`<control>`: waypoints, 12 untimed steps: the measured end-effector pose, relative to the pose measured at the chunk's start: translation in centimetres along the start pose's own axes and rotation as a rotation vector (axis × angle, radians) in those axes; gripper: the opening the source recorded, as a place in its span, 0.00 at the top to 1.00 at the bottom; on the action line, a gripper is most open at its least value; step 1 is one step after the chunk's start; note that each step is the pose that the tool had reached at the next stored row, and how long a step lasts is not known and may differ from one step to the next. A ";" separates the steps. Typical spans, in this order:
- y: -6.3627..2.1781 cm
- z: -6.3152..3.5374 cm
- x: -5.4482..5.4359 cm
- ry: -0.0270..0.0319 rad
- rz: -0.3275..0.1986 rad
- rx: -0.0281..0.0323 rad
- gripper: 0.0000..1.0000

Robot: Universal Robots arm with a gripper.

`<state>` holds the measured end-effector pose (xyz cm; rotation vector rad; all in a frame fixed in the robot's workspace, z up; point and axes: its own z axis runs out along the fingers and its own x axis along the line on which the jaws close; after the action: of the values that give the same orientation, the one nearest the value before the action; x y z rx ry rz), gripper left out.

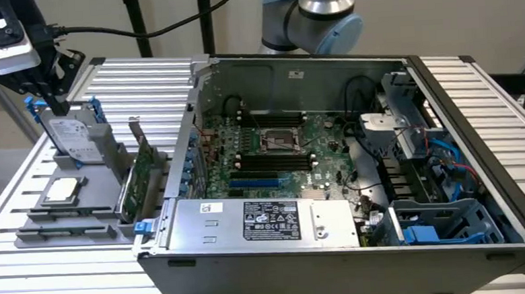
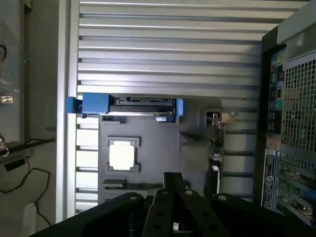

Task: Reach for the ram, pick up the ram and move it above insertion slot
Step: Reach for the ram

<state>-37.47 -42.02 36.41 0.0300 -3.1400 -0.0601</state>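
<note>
Black gripper (image 1: pixel 59 109) is shut tight, holding nothing, at 12 o'clock from the hard drive (image 1: pixel 73 133) in the exterior view; the ram (image 1: pixel 68 213) lies at 6 o'clock from the silver chip (image 1: pixel 62 190). Wrist view: the gripper (image 2: pixel 173 180) hangs over the grey tray (image 2: pixel 158 148)

Exterior oblique overhead; wrist downward over tray (image 1: pixel 99 199) (image 2: pixel 158 148)

The open computer case (image 1: pixel 341 271) sits at the exterior view's right, with the motherboard (image 1: pixel 272 146) on its floor and the power supply (image 1: pixel 266 221) along its near wall. Left of it, a holder tray (image 1: pixel 104 216) carries the hard drive (image 1: pixel 75 140) far, under the gripper (image 1: pixel 56 105), the processor (image 1: pixel 60 190) nearer, and the expansion card (image 1: pixel 138 180) beside the case.
</note>
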 end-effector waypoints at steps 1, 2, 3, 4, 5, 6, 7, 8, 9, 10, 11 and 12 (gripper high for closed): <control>-0.48 0.02 0.1 0.0001 0.000 0.0001 0.89; -0.92 0.06 0.3 0.0000 0.000 0.0001 0.89; -1.33 0.11 0.4 0.0001 0.000 0.0001 0.89; -1.68 0.17 0.7 0.0002 0.000 0.0001 0.89; -1.98 0.26 0.9 0.0001 0.000 0.0001 0.89; -2.28 0.34 1.2 0.0001 0.000 0.0001 0.89; -2.57 0.43 1.5 0.0001 0.000 0.0001 0.89; -2.86 0.52 1.7 0.0000 0.000 0.0000 0.89; -3.15 0.61 2.0 0.0001 0.000 0.0001 0.89; -3.43 0.70 2.3 0.0000 0.000 0.0000 0.89; -3.70 0.78 2.6 0.0001 0.000 0.0001 0.89; -3.97 0.86 2.9 0.0001 0.000 0.0001 0.89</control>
<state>-40.28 -46.01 35.40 0.0299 -3.1399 -0.0599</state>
